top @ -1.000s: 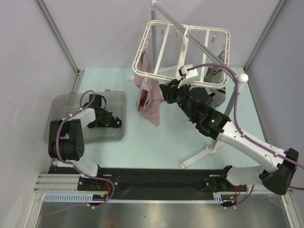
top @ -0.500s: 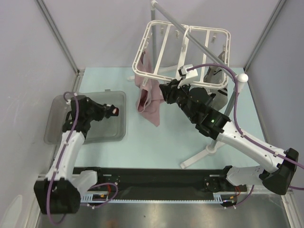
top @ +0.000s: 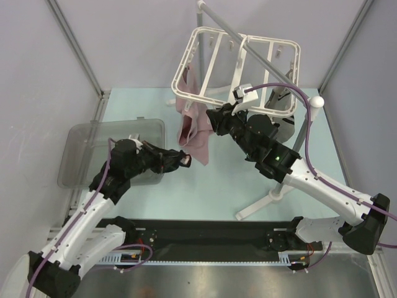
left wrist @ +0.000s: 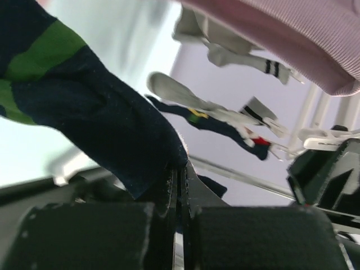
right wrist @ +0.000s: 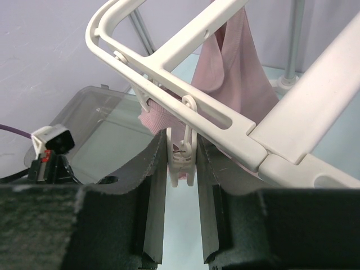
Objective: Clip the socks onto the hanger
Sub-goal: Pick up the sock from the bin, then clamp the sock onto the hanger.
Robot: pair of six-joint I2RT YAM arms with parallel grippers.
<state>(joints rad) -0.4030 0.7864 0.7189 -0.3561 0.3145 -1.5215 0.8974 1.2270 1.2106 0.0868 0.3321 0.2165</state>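
Note:
My left gripper (top: 180, 160) is shut on a dark navy sock (left wrist: 95, 115) with green stripes and holds it above the table, just below the mauve-pink cloth (top: 193, 127). In the left wrist view the jaws (left wrist: 179, 169) pinch the sock's edge. My right gripper (top: 214, 119) is shut on a small white clip (right wrist: 183, 151) dangling from the white hanger (top: 236, 62), at its near left bar (right wrist: 185, 62). Other socks hang from the hanger in the left wrist view: a light grey one (left wrist: 180, 93) and a navy one with red and white (left wrist: 247, 134).
A clear plastic bin (top: 93, 155) stands at the left of the table. The grey metal pole stand (top: 305, 133) carries the hanger, with its foot (top: 260, 205) at the right. The pink cloth (right wrist: 230, 62) hangs right behind the clip.
My left arm has lifted out of the bin and swung right towards the hanger with the navy sock in its jaws. The right arm has not moved.

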